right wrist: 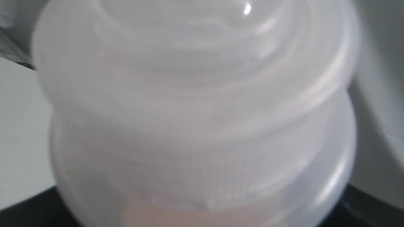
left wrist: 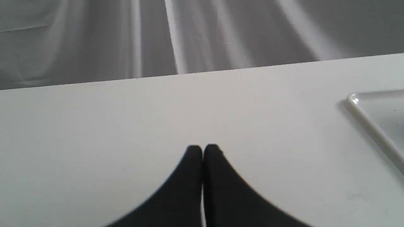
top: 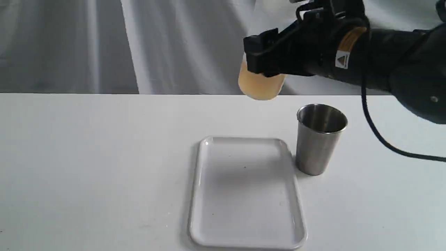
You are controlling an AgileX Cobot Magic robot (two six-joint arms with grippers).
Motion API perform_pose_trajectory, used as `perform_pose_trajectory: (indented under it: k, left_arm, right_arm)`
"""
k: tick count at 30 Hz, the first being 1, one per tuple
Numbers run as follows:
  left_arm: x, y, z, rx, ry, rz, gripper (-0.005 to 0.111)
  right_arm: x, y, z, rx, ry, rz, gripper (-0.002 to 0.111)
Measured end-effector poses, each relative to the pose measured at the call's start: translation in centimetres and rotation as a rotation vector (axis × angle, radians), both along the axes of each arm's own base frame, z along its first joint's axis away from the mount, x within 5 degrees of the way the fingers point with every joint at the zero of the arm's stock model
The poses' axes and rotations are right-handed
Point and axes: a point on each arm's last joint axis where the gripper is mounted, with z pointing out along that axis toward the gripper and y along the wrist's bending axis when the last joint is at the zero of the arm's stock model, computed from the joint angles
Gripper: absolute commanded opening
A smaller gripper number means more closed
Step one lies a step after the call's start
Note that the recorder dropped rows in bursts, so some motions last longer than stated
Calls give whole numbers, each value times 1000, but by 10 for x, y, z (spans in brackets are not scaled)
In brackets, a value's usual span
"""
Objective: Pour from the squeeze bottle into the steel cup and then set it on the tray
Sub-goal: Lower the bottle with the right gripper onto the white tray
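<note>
Amber-filled squeeze bottle (top: 259, 87), clamped in the right gripper (top: 263, 64) near the table's (top: 104, 157) far edge, should be lowered onto the tray and released; left gripper (left wrist: 203, 149) fingers together.

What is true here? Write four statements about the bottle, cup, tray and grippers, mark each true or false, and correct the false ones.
1. The right gripper holds the squeeze bottle in the air. True.
2. The steel cup stands on the tray. False: it stands upright on the table, beside the tray's right edge in the exterior view.
3. The left gripper is shut on nothing. True.
4. Liquid is streaming into the cup. False: no stream shows; the bottle's base points down, off to the cup's left.
</note>
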Motion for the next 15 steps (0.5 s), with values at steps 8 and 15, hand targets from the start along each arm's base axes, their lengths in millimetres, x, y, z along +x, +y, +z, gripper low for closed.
perform_pose_trajectory:
  k: [8, 15]
  left_arm:
    - [0, 0, 0, 0, 0, 0, 0]
    - [0, 0, 0, 0, 0, 0, 0]
  right_arm:
    - [-6, 0, -18, -44, 24, 20, 8]
    - [-9, 0, -40, -61, 56, 33, 8]
